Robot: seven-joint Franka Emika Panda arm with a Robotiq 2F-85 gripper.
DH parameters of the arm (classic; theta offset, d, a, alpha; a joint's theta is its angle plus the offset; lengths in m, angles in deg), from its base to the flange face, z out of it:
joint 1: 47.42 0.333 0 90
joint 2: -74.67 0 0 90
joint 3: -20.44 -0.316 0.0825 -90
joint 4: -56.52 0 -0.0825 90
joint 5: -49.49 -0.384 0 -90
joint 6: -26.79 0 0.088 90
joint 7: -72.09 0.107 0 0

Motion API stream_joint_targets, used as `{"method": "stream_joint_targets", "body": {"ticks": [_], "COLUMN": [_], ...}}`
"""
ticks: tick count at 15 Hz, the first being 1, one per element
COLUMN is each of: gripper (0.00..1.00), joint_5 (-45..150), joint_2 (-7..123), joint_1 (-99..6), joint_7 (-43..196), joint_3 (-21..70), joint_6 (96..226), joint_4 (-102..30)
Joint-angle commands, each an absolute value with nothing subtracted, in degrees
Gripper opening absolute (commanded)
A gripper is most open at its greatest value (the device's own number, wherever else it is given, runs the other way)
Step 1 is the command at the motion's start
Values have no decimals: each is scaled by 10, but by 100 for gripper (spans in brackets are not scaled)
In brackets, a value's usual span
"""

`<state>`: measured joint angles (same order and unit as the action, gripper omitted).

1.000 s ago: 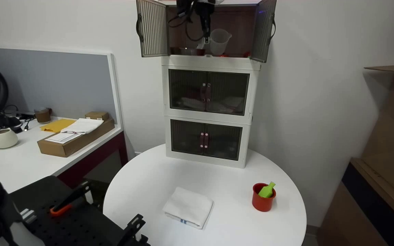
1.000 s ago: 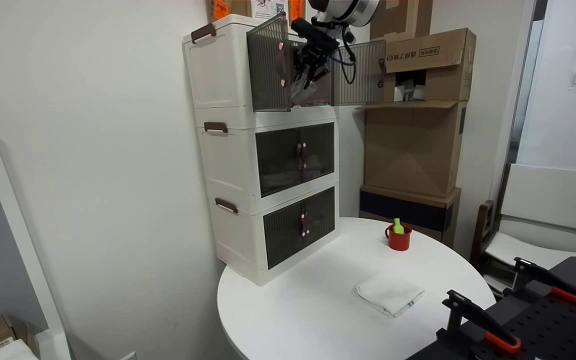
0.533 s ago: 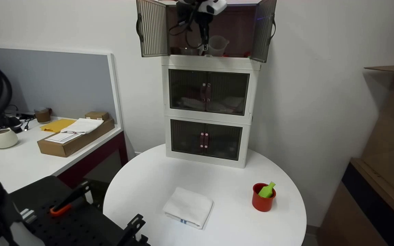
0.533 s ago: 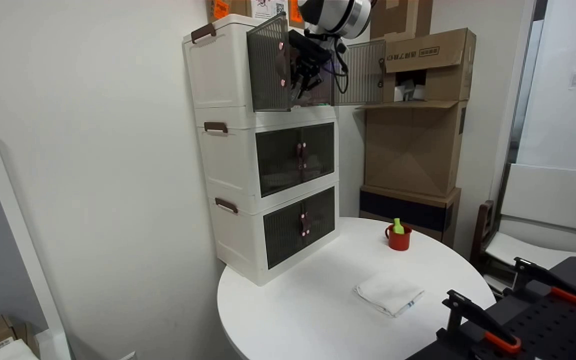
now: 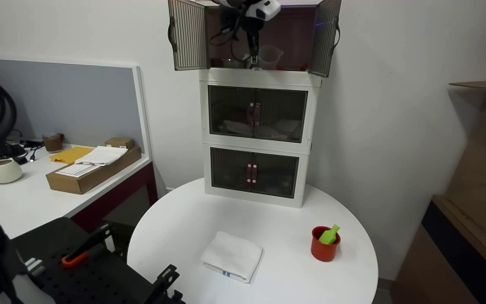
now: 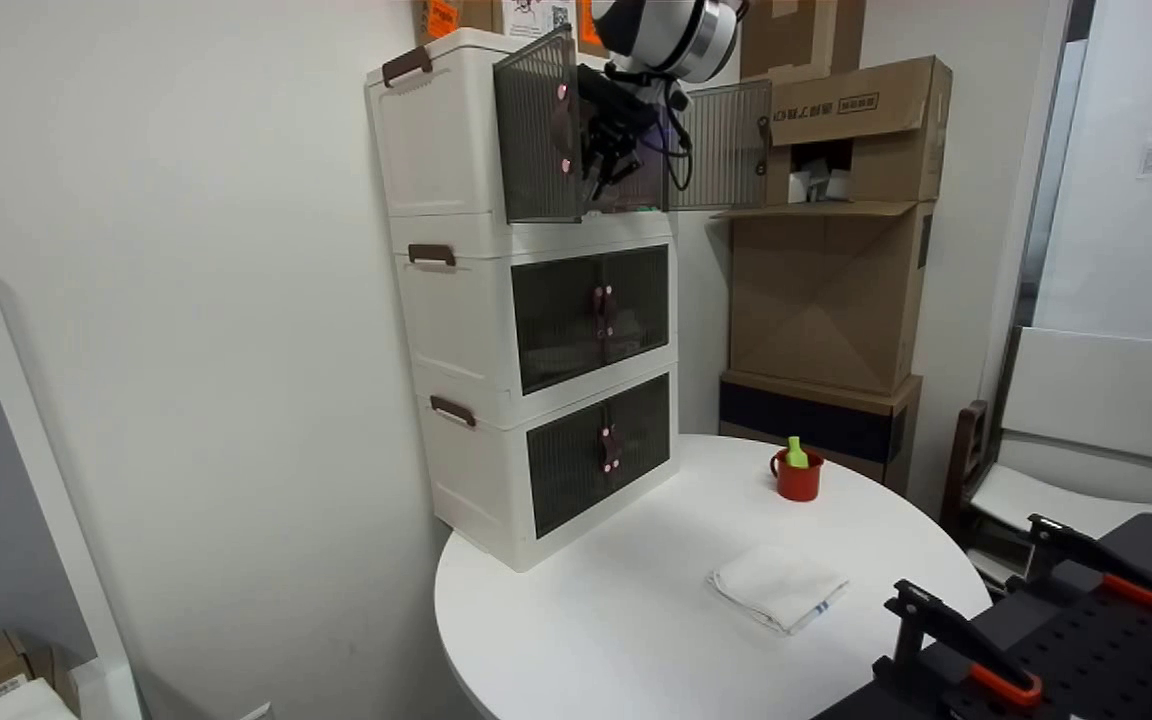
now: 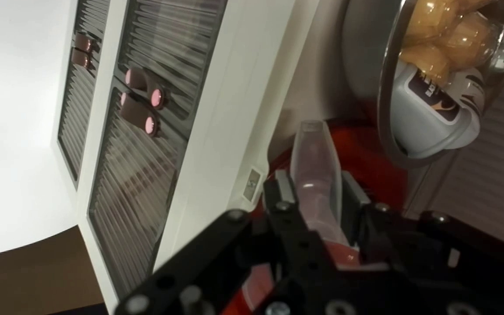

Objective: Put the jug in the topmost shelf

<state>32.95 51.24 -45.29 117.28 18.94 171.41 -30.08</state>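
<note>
The clear jug (image 5: 269, 58) is inside the topmost shelf (image 5: 295, 31), near its floor; I cannot tell whether it touches. The doors stand open; the shelf also shows in an exterior view (image 6: 644, 188), where the jug is mostly hidden behind a door and the arm. My gripper (image 5: 254, 60) reaches into the shelf from the front, fingers pointing down, at the jug's left side. In the wrist view the fingers (image 7: 316, 189) lie close along both sides of the jug's handle (image 7: 315, 153), which fills the gap. The jug's body is largely hidden there by the gripper.
A metal bowl (image 7: 368, 57) with coffee capsules stands beside the jug in the shelf. A red object (image 7: 372, 162) lies by the handle. The open doors (image 5: 190, 36) (image 5: 326, 38) flank the arm. A red cup (image 5: 324, 249) and white cloth (image 5: 232, 256) are on the round table (image 5: 175, 236).
Over the last second my gripper and the jug have moved down and deeper into the topmost shelf. In the last half second they have barely moved.
</note>
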Motion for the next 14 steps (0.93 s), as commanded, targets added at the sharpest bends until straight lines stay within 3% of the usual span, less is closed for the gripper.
{"method": "stream_joint_targets", "body": {"ticks": [1, 2, 8, 11, 14], "gripper": [53, 54, 98, 100, 100], "joint_5": [332, 332, 328, 323, 342], "joint_2": [496, 494, 520, 550, 611], "joint_1": [-444, -444, -439, -434, -422], "joint_7": [1181, 1182, 1167, 1158, 1186], "joint_3": [200, 201, 194, 188, 196], "joint_6": [1710, 1708, 1725, 1739, 1675], "joint_4": [-285, -282, -308, -333, -383]}}
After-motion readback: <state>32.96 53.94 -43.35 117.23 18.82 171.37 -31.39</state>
